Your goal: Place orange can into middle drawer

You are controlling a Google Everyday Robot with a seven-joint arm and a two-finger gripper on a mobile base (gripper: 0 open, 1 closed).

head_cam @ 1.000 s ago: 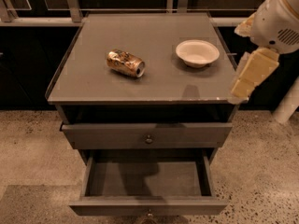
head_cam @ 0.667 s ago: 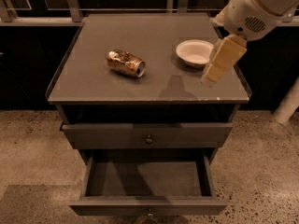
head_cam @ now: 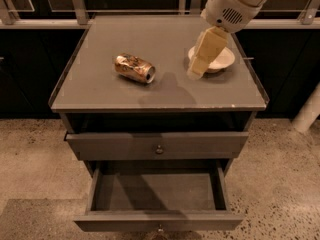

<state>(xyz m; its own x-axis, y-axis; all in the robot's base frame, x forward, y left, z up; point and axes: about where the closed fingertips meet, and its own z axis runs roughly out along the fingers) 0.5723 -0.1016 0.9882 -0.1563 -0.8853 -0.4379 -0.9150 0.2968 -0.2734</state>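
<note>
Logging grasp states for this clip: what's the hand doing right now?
The hand: open or closed cannot be told; it hangs by the bowl, apart from the orange can.

Bare cabinet top (head_cam: pixel 125 34) between gripper (head_cam: pixel 196 73) and orange can (head_cam: pixel 134 68); middle drawer (head_cam: pixel 157 189) open.
The gripper hangs well above the top, just before the white bowl (head_cam: pixel 227 59), which crowds its far side. The pulled-out drawer looks bare inside, though its rear is shadowed under the shut upper drawer (head_cam: pixel 157 146).

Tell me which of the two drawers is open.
The lower one, the middle drawer, pulled out with its inside showing; the upper drawer is shut. The gripper hangs above the cabinet top, by the bowl.
</note>
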